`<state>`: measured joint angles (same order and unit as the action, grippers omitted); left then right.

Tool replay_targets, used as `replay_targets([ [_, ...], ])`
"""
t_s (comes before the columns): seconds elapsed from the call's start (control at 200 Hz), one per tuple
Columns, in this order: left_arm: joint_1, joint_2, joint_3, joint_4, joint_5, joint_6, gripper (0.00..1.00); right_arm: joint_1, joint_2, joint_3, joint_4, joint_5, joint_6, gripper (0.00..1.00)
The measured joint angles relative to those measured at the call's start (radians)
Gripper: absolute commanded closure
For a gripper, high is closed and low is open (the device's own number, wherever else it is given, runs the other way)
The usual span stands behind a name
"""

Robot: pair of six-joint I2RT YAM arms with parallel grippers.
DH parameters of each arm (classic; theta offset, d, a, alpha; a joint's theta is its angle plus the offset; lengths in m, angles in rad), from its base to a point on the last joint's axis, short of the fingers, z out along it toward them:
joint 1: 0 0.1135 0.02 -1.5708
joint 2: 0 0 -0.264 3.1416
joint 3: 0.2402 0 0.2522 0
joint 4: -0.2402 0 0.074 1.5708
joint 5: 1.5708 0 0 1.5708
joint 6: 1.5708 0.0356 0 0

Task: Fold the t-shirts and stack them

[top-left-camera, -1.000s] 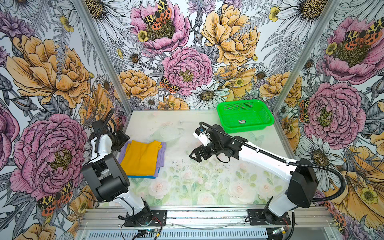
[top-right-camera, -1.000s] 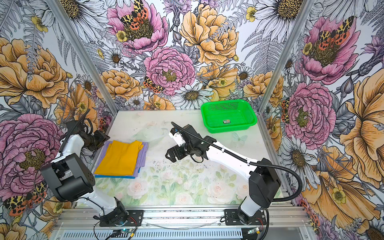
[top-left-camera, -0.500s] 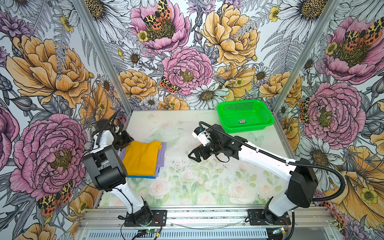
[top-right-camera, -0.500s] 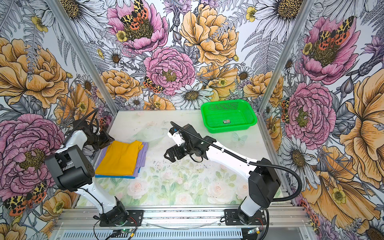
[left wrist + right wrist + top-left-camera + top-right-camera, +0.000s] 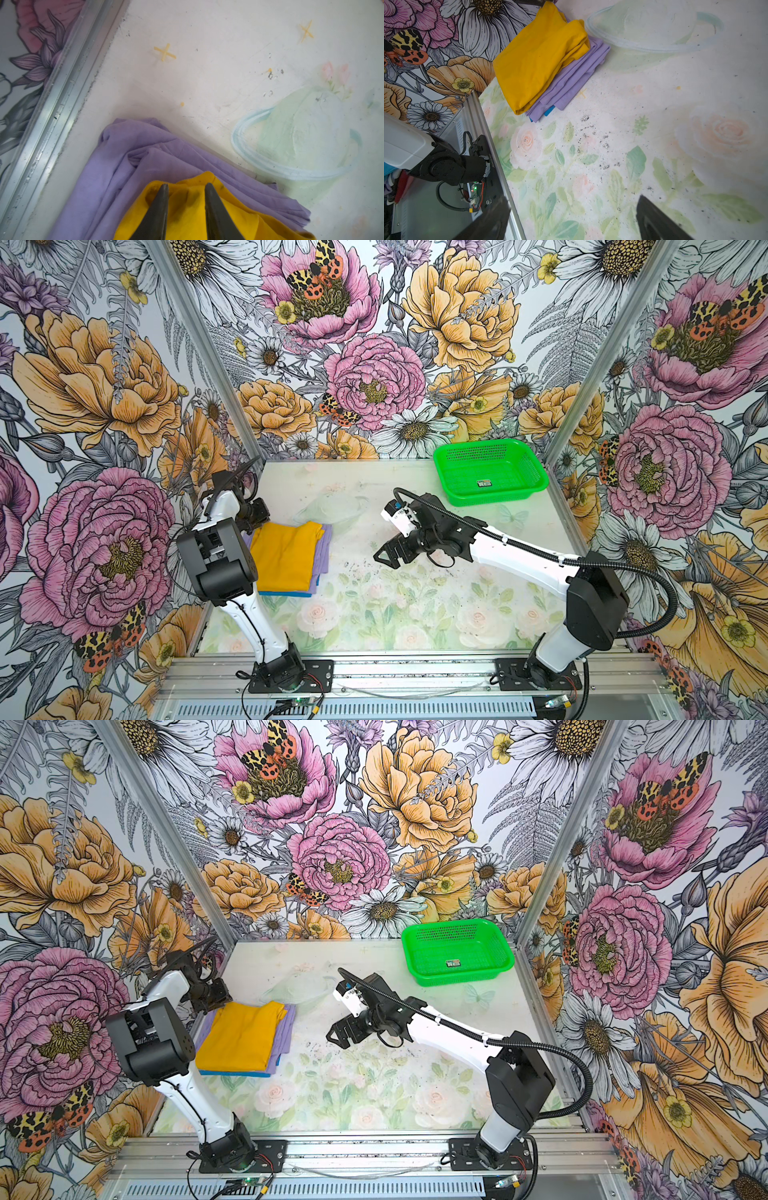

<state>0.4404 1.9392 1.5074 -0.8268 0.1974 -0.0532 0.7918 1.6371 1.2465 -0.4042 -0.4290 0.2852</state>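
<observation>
The pale tabletop (image 5: 415,605), printed with faint roses, carries everything, and the bright green plastic mesh basket (image 5: 494,498) in its far corner is the reference point here. The white-and-black right arm (image 5: 519,556) reaches from the front rail and ends short of the basket, on the basket's near side. The white-and-black left arm (image 5: 224,556) stands well apart from the basket, along the opposite wall.

The t-shirts lie folded in one stack, well apart from the basket, across the table and nearer the front than it. The plain mustard-yellow t-shirt (image 5: 286,556) is on top. The lavender t-shirt (image 5: 322,556) lies under it, its edges showing on the side that faces the basket. Only a thin strip of the blue t-shirt (image 5: 286,594) shows, at the bottom edge farthest from the basket.

The right gripper (image 5: 386,556) hovers between stack and basket over bare table, its fingers spread wide with nothing between them. The left gripper (image 5: 186,186) sits at the stack's far corner on the side away from the basket. Its dark fingers (image 5: 160,207) stand narrowly apart over a ridge of yellow cloth. I cannot tell from the wrist view whether they pinch that ridge.

A small dark label (image 5: 484,484) lies on the basket's floor.
</observation>
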Motion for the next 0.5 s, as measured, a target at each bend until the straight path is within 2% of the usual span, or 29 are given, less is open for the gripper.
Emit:
replay_targets([
  [0.135,-0.006,0.000,0.000,0.000,-0.026,0.013,0.64,-0.021,0.013,-0.003,0.006,-0.018,-0.007,0.03],
  [0.245,-0.011,0.000,0.000,0.000,-0.031,0.023,0.69,-0.034,0.015,-0.011,0.016,-0.023,-0.008,0.03],
  [0.42,-0.013,0.000,0.000,0.000,-0.029,0.031,0.99,-0.042,0.015,-0.016,0.029,-0.024,-0.007,0.04],
  [0.5,-0.013,0.000,0.000,0.000,-0.031,0.037,1.00,-0.043,0.015,-0.018,0.036,-0.028,-0.007,0.04],
])
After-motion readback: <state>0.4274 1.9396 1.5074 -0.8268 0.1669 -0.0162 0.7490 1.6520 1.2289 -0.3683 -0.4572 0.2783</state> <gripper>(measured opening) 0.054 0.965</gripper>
